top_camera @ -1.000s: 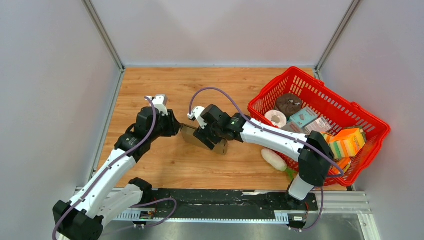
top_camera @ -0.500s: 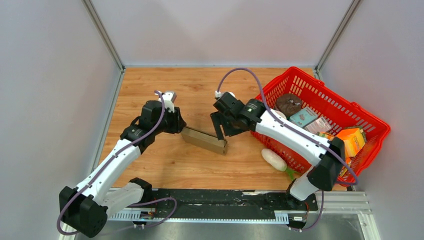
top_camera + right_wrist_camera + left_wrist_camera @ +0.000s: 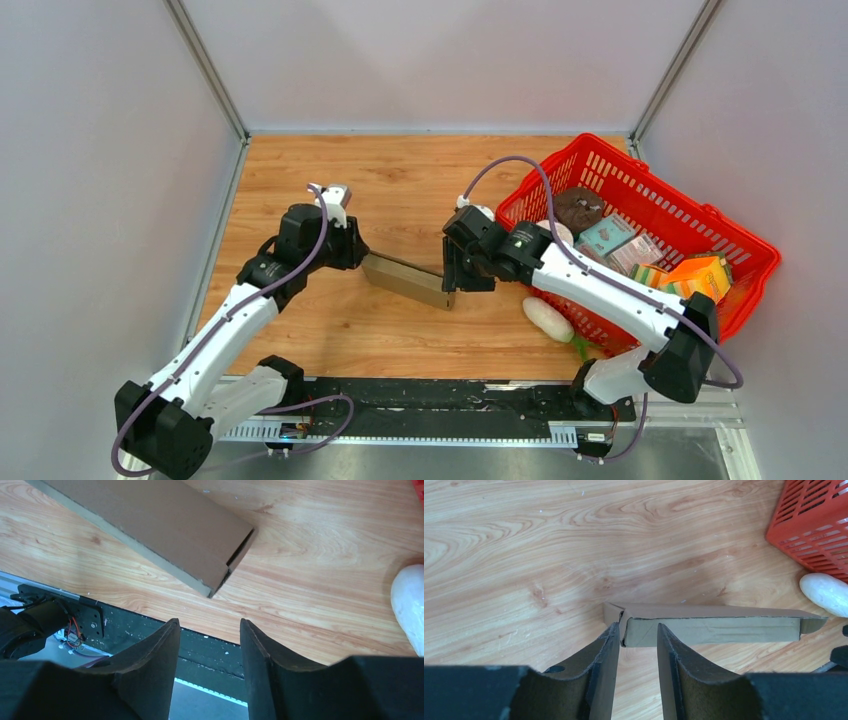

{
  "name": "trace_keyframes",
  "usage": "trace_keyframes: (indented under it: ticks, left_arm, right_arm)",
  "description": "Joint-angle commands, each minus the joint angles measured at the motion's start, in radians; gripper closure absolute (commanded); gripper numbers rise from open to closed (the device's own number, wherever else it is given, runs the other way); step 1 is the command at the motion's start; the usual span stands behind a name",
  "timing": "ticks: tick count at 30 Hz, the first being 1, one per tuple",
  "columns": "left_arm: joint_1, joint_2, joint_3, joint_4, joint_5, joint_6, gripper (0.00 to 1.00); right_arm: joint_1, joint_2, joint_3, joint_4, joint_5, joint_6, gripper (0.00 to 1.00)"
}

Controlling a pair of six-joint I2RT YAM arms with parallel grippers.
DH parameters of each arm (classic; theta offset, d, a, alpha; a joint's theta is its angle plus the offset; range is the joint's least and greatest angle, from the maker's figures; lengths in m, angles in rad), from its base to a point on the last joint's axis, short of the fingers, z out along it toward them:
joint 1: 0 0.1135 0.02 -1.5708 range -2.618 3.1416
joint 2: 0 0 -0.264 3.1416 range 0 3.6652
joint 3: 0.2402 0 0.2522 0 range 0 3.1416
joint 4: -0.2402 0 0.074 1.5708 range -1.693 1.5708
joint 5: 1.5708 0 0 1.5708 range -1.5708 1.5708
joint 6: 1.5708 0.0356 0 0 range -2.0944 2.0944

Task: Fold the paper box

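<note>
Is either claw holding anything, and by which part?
Right claw holds nothing. Left claw sits at one end of the box; a grip cannot be told.

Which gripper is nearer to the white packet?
Right. The right gripper is by the end of the paper box nearest the white packet; the left gripper is at the opposite end, farther off.
</note>
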Motion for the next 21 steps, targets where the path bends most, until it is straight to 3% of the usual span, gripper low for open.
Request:
trace_keyframes:
  ticks: [1,9,13,16,21]
  left_arm:
    - [0.006,-0.028,-0.016,0.023,0.008,0.002,0.58]
    - [0.006,-0.045,-0.013,-0.005,-0.01,0.0,0.64]
    - [0.006,-0.036,-0.01,-0.025,-0.01,0.008,0.62]
    - [0.006,-0.039,-0.01,-0.028,-0.003,0.008,0.61]
    - [0.006,-0.045,-0.013,-0.032,0.02,0.011,0.61]
  right_arm:
    - [0.004,0.033,0.017,0.083,0.016,0.012,0.52]
    - [0.004,0.08,0.035,0.083,0.069,-0.022,0.7]
    - [-0.004,0.091,0.031,0.077,0.063,-0.023,0.88]
    - [-0.005,0.093,0.027,0.07,0.078,-0.029,0.95]
    - [-0.011,0.1,0.034,0.056,0.093,-0.071,1.0]
